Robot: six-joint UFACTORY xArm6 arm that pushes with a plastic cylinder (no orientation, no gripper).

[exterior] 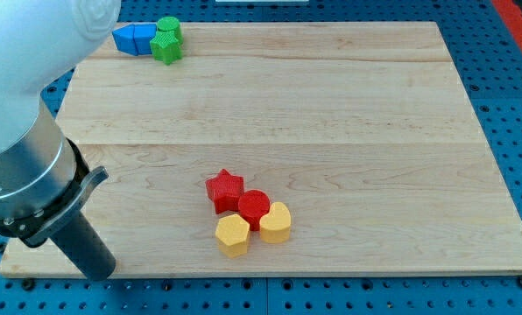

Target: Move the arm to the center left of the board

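Right now my tip (101, 273), the bare lower end of the dark rod end effector that holds nothing, rests at the pale wooden bench's (331, 114) bottom-left corner in the view, so the centre-left goal lies straight toward the view's top, clear of blocks.

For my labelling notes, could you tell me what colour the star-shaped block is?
Red: the star block shows clearly in the camera view.

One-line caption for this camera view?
My tip rests at the board's bottom-left corner, left of the red star cluster.
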